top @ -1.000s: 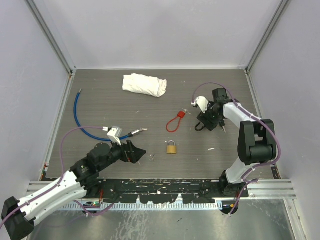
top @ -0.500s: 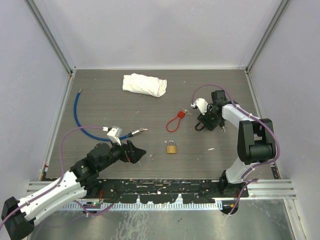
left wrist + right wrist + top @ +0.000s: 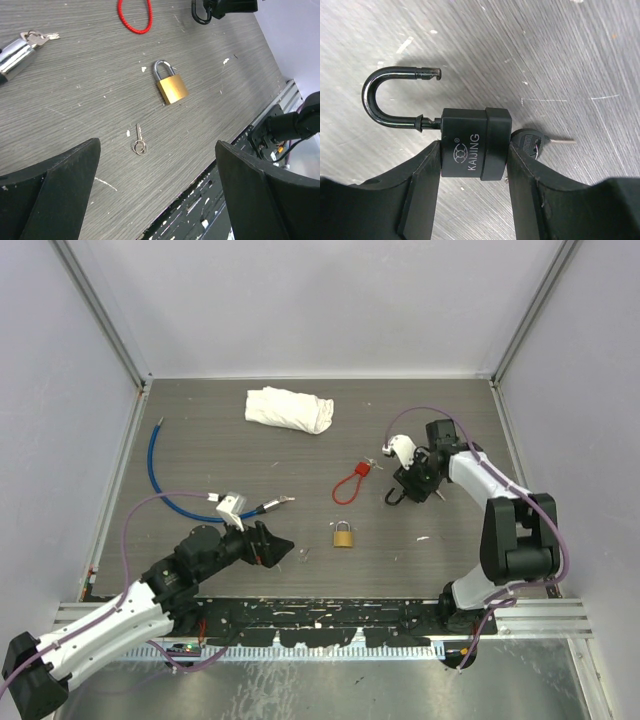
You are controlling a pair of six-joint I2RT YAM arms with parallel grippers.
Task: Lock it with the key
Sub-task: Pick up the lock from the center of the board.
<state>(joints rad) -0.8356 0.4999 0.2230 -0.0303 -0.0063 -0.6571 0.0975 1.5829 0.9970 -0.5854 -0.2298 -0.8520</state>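
On the right side of the bench (image 3: 200, 440), the right tool (image 3: 472, 150) is pinching the body of a black padlock (image 3: 475, 135), which has its shackle swung open and a key (image 3: 527, 141) showing at its base. Near the front edge, the left tool (image 3: 278, 548) is hovering, fingers spread wide, to the left of a brass padlock (image 3: 171, 86) and a loose key (image 3: 140, 143), touching neither.

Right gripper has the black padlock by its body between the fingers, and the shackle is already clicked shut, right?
Not quite. The right gripper does have the black padlock by its body between the fingers, but the shackle is open: its free end sits out of the body, as the right wrist view shows.
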